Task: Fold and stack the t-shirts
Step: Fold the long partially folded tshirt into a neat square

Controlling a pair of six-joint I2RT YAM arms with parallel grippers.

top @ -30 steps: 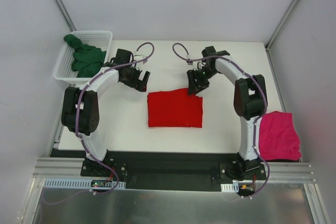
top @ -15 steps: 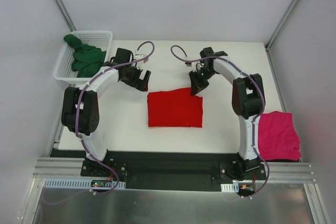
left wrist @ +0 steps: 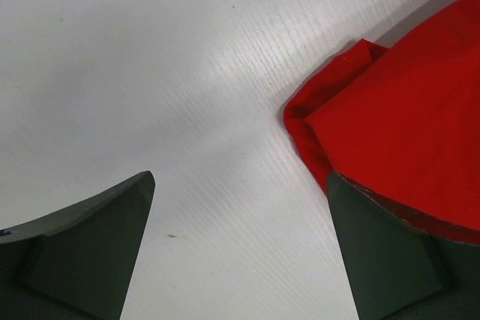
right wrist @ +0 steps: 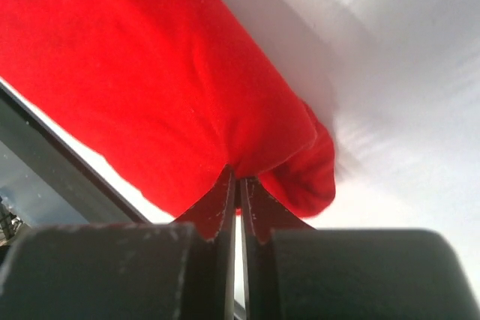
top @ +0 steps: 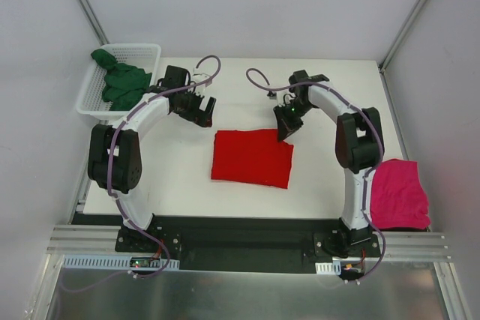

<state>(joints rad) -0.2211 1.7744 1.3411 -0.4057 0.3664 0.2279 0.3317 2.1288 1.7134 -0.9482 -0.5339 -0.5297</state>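
A folded red t-shirt (top: 252, 157) lies mid-table, turned slightly askew. My right gripper (top: 286, 133) is shut on its far right corner, and the right wrist view shows the red cloth (right wrist: 172, 88) pinched between the fingertips (right wrist: 238, 177). My left gripper (top: 202, 116) stands open just off the shirt's far left corner (left wrist: 330, 103), with only bare table between its fingers. A magenta-pink t-shirt (top: 397, 194) lies at the table's right edge. A dark green t-shirt (top: 120, 84) sits in the basket.
The white mesh basket (top: 144, 52) stands at the far left corner. White enclosure walls rise behind and at both sides. The arm bases and a black rail (top: 240, 241) run along the near edge.
My right gripper has closed on the red t-shirt's far right corner and shifted the shirt a little right, so it now lies skewed. The left gripper has stayed open nearly in place.
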